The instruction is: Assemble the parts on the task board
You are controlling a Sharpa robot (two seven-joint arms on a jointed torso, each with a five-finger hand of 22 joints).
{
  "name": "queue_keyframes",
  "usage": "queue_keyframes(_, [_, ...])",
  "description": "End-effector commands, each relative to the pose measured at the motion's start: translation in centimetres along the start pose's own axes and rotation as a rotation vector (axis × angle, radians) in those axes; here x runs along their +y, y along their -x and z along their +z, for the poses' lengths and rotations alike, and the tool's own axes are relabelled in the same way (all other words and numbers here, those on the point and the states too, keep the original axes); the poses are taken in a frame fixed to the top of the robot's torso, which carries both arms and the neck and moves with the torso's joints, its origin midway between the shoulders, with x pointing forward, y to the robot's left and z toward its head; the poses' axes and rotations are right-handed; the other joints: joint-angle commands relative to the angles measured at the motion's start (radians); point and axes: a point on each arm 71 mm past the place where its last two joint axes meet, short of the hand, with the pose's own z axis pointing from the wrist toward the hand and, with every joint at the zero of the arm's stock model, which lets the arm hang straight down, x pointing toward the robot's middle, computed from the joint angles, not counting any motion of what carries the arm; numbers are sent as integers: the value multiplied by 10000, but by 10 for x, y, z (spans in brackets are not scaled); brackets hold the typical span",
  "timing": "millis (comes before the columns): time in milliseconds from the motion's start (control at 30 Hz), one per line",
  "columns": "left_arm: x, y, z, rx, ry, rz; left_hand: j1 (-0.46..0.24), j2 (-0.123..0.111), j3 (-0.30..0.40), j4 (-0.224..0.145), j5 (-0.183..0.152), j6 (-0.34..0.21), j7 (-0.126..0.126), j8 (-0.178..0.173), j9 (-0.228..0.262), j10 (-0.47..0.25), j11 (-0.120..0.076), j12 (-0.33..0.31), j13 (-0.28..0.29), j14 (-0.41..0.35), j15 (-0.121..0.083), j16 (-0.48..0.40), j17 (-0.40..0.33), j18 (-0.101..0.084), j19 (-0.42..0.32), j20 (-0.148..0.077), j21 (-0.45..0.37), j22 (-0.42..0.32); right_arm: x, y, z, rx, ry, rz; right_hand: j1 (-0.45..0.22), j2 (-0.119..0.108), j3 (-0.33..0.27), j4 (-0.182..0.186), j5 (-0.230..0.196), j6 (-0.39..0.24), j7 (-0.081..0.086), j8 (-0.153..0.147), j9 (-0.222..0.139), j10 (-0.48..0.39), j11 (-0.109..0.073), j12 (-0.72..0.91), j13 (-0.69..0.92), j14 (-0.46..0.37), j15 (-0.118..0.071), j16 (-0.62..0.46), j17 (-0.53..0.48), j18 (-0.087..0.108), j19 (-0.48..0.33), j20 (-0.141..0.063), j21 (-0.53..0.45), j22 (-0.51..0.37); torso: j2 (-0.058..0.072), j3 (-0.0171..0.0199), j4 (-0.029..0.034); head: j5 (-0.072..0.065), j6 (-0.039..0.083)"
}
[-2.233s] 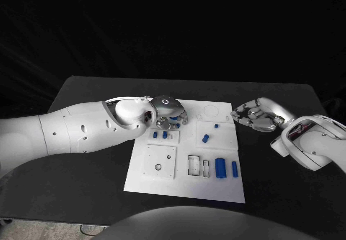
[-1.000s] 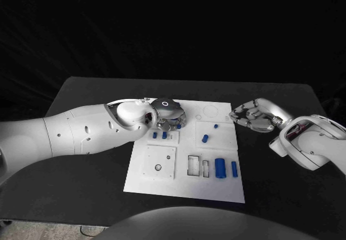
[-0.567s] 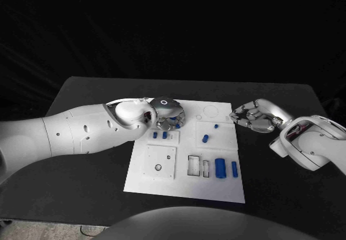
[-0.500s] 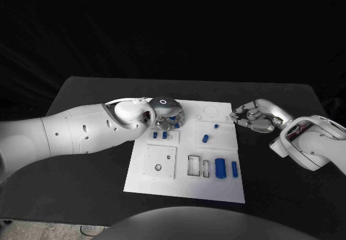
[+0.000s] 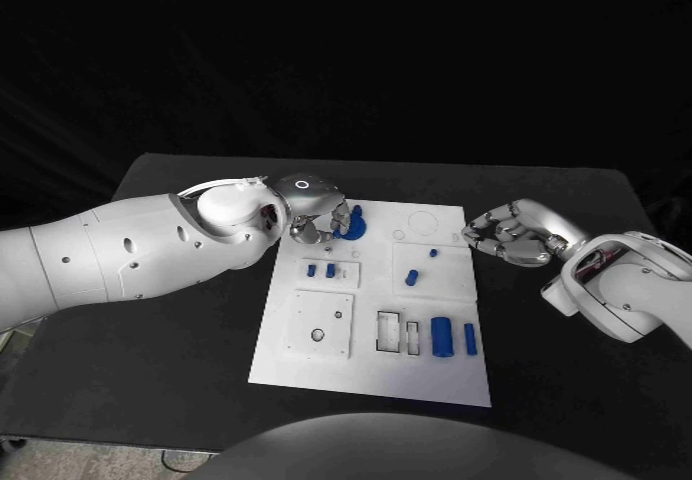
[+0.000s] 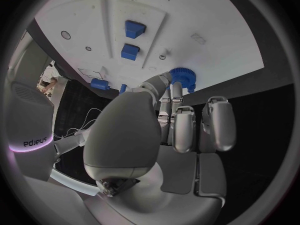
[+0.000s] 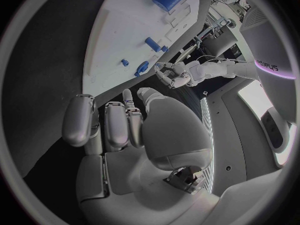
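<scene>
The white task board lies in the middle of the black table. My left hand hovers over the board's far left corner and pinches a small blue piece between thumb and fingertips; the left wrist view shows a round blue toothed part lying on the board, just beyond the fingertips of that hand. My right hand hangs just off the board's right edge with fingers curled in and nothing in them, as the right wrist view of this hand confirms.
On the board lie two small blue blocks, two small blue pieces near the middle, and two blue cylinders beside rectangular slots. A white square plate with a hole sits at the near left.
My left hand has moved a little further toward the board's far left corner, now with the blue toothed part showing beside its fingers. The right hand has barely moved.
</scene>
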Motion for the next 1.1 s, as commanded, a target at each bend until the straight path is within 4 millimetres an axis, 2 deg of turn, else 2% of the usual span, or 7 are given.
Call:
queue_keyframes(33, [2,-2,-4,361,277,-151,-132,-15,-2,-11,-8,59,19,-60,12,94,3,-78,-29,-86,-18,-57,-35,90,-67,-13,-69,1881,-1,-1,0,173,-87,21,70,-56,69,2,27,64,-18,-3,13,31,-1,-37,601,443,40,-38,-15,90,16,-35,-31,1351,16,-16,10,-19,2])
queue_keyframes(167, [5,-5,-12,618,458,-225,-178,0,-12,14,-31,32,18,-93,5,117,14,-138,-65,-41,-16,4,79,64,-6,-10,33,1915,-1,-2,0,193,-104,21,69,-58,71,3,19,65,-17,-4,15,30,0,-39,599,443,41,-33,-11,91,15,-34,-37,1349,14,-12,-5,20,2])
queue_keyframes(367, [4,-12,-18,856,546,-348,-189,3,-15,12,-27,-5,21,-128,-4,181,18,-159,-82,-20,-14,26,106,57,14,-9,64,1926,-2,-3,-1,226,-136,28,69,-62,73,2,4,63,-15,-8,16,27,2,-44,593,441,41,-40,-19,92,13,-34,-43,1348,5,-13,24,12,2])
queue_keyframes(567, [4,-18,-19,950,637,-418,-191,0,-16,8,-30,-18,21,-141,-7,205,19,-168,-90,-40,-13,0,51,64,-5,-8,32,1917,-4,-3,0,239,-172,26,69,-62,73,2,0,62,-15,-8,16,26,3,-45,591,441,41,-41,-21,92,12,-34,-45,1348,9,-17,-18,63,2])
queue_keyframes(1100, [3,-19,-19,697,643,-460,-188,5,-12,4,-38,-23,29,-151,-9,233,23,-179,-98,-51,-12,-14,23,66,-10,-7,23,1914,-6,-3,-1,247,-225,22,74,-62,82,-2,-18,54,-13,-17,17,20,3,-54,582,439,43,-46,-28,95,7,-33,-63,1344,8,-1,-18,71,2])
